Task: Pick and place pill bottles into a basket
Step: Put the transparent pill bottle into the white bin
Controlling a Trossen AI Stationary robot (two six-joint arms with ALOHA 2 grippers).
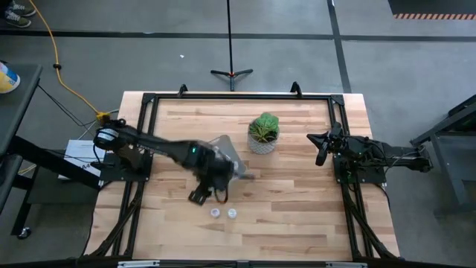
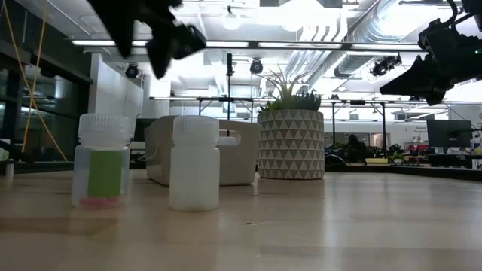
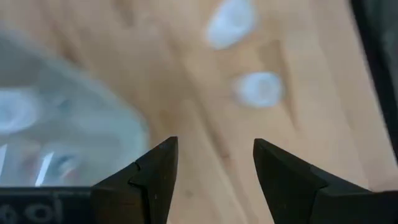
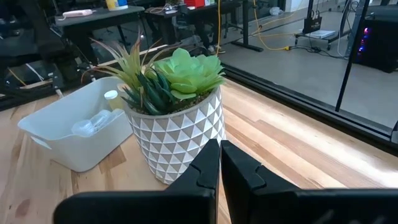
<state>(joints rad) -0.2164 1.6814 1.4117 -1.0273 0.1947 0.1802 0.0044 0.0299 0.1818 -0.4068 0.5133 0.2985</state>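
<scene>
Two small whitish pill bottles stand upright on the table near its front: one (image 1: 215, 213) with a greenish label (image 2: 100, 160) and a plain one (image 1: 232, 213) (image 2: 194, 162). The pale basket (image 1: 232, 155) (image 4: 74, 134) sits behind them on the table, with several bottles (image 4: 93, 124) lying inside. My left gripper (image 1: 201, 196) (image 3: 214, 162) is open and empty, above the table between the basket (image 3: 62, 124) and the two bottles (image 3: 260, 89). My right gripper (image 1: 321, 155) (image 4: 221, 163) is shut and empty, waiting at the right, above the table.
A white patterned pot with a green plant (image 1: 263, 132) (image 4: 177, 124) stands right of the basket, between it and my right gripper. Bare wood lies around the two standing bottles and toward the table's near edge (image 1: 245, 249).
</scene>
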